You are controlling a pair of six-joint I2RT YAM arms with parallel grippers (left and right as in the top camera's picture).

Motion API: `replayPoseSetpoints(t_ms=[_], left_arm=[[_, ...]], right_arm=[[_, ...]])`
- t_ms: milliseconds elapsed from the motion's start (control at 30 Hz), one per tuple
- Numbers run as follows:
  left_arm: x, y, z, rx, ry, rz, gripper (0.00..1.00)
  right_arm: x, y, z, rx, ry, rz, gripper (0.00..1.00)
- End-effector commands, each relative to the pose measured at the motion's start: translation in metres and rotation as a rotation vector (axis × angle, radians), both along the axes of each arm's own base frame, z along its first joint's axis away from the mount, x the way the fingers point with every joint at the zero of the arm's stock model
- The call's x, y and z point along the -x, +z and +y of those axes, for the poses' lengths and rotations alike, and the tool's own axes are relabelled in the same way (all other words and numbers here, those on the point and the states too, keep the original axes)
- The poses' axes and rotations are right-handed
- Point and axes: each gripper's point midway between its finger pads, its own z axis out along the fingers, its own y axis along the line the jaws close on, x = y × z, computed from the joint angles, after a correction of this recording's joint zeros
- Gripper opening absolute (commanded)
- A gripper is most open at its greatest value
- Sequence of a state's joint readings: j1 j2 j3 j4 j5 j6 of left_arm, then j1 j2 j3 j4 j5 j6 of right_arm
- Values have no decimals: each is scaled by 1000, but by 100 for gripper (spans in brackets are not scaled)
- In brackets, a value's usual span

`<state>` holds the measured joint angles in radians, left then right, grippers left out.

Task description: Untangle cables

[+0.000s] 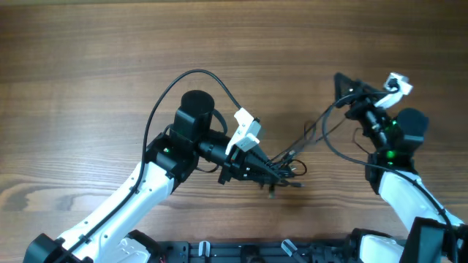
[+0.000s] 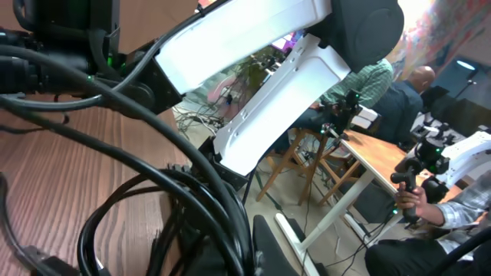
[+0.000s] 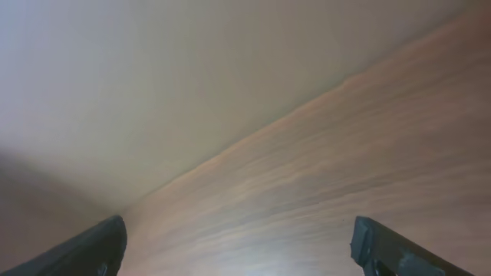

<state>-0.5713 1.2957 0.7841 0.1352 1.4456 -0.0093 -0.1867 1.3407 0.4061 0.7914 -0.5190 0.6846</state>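
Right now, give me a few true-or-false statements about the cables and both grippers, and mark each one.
1. The right gripper is open, with only bare table between its fingers. True.
2. The cables lie as separate straight strands. False: most are bunched in a knot.
3. The left gripper is shut, its tip at the knot. True.
4. The right gripper is touching the knot. False: it stands well apart, up and to the right in the overhead view.

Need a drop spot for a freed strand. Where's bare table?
Bare: far table strip beyond both arms, and left of the left arm. Crowded: cables between left gripper and right gripper, centre-right.
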Motion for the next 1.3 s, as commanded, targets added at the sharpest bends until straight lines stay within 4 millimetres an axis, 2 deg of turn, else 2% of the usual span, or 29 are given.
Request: replayPoseSetpoints(t_ms=[0, 100, 200, 267, 300, 333, 433, 467, 500, 533, 567, 700, 733, 800, 867, 1000, 1067, 1200, 1267], left_arm=[[8, 8, 6, 28, -43, -8, 4], [-9, 8, 15, 27, 16, -9, 4], [-36, 8, 31, 8, 117, 36, 4], [-47, 8, 38, 8, 160, 35, 4], [-54, 7, 40, 1, 195, 32, 4], [-61, 4, 39, -11, 235, 26, 4], [-64, 3, 38, -16, 253, 23, 4], [-65, 3, 38, -15, 255, 19, 4], [-78, 0, 36, -53, 336, 64, 4], [-94, -3, 35, -91, 431, 133, 4], [-102, -3, 35, -107, 484, 183, 4], [-109, 7, 34, -88, 512, 228, 4], [-112, 7, 35, -100, 532, 283, 4], [-111, 7, 34, -102, 526, 293, 4], [-106, 8, 34, -100, 496, 294, 4], [-94, 9, 26, -104, 445, 292, 4], [-90, 9, 23, -106, 432, 292, 4], [-88, 9, 21, -107, 425, 292, 4], [-82, 10, 20, -107, 394, 291, 4]], right_arm=[[-3, -8, -13, -24, -65, 46, 100], [2, -32, -20, -82, -107, 164, 100], [13, -65, -60, -200, -293, 326, 100], [21, -74, -69, -255, -315, 379, 100], [22, -73, -59, -268, -251, 382, 100], [26, -65, -33, -277, -87, 367, 100], [41, -41, 13, -103, 274, 199, 96], [58, -28, 36, -37, 469, 90, 93], [77, -16, 53, -2, 638, -15, 92], [92, -7, 63, 8, 745, -85, 93], [100, -3, 68, 10, 800, -122, 93], [111, 4, 95, 28, 921, -171, 93], [116, 6, 110, 46, 974, -199, 93], [114, 7, 121, 77, 977, -215, 93], [96, 0, 134, 99, 881, -157, 93], [84, -1, 156, 115, 813, -133, 96], [69, -4, 153, 87, 703, -68, 96], [59, -2, 147, 57, 627, -44, 96], [39, -6, 131, -3, 468, 27, 96]])
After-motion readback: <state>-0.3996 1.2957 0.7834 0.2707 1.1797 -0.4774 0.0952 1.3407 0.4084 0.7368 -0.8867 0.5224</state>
